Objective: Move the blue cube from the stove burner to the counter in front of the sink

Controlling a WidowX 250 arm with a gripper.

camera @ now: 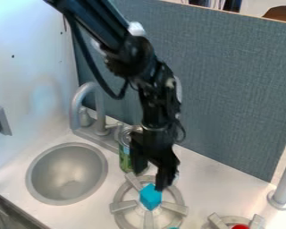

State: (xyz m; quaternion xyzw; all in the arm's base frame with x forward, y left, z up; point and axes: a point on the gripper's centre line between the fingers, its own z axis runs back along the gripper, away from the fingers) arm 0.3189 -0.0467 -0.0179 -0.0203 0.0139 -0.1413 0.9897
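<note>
Currently, in the camera view, we record the arm entering at the upper left and running down toward the lower middle, with the gripper (pixel 149 181) hanging over the left stove burner (pixel 123 206). We note its two black fingers standing apart, one to the left and one to the right, the right one reaching lower. Just below them we find a blue block (pixel 150 197) on the middle of the burner, among its grey spokes. The right fingertip overlaps the block's upper right edge in our line of sight; we cannot tell whether the two touch.

Behind the burner and partly hidden by the gripper, we log a can (pixel 125 156) with a green side, upright on the tabletop (pixel 208 179). To the left lies a round grey sink (pixel 66 174), with a curved grey faucet (pixel 78 100) behind it. At the lower right we see part of a second burner (pixel 257 221) with a red item (pixel 240 227) at its middle, cut by the bottom edge. A small teal item (pixel 173 228) shows at that same edge, near the left burner. A grey post (pixel 283 190) stands at the right, and a blue-grey panel (pixel 229 89) rises behind the tabletop.
</note>
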